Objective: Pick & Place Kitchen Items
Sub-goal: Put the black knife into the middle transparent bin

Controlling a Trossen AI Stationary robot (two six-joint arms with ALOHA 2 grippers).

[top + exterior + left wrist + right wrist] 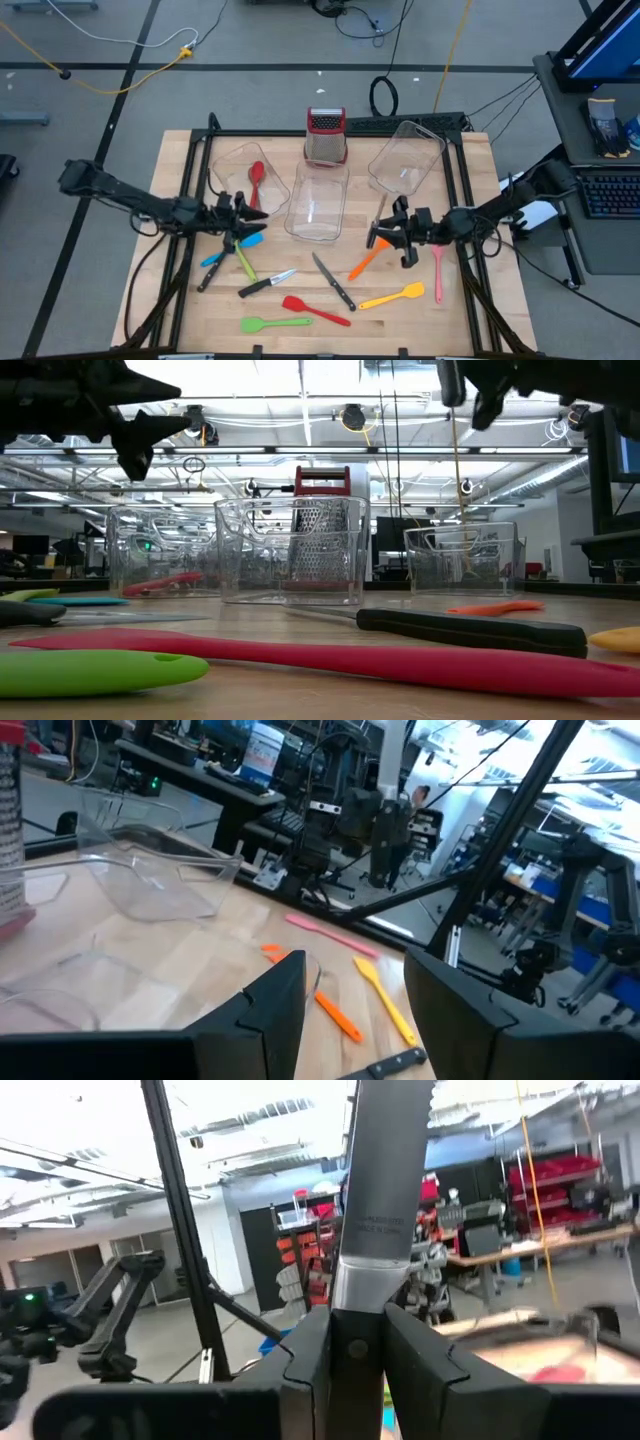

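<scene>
We see right end effector (pixel 345 1350) gripping steel utensil handle (pixel 375 1210), engraving unreadable, blade cut off; left end effector (pixel 355 995) open, empty.

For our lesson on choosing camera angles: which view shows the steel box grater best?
The high view: the grater stands unobstructed, beyond the middle tub. The low view sees it through that tub; the left wrist view catches only an edge; the right wrist view misses it.
</scene>
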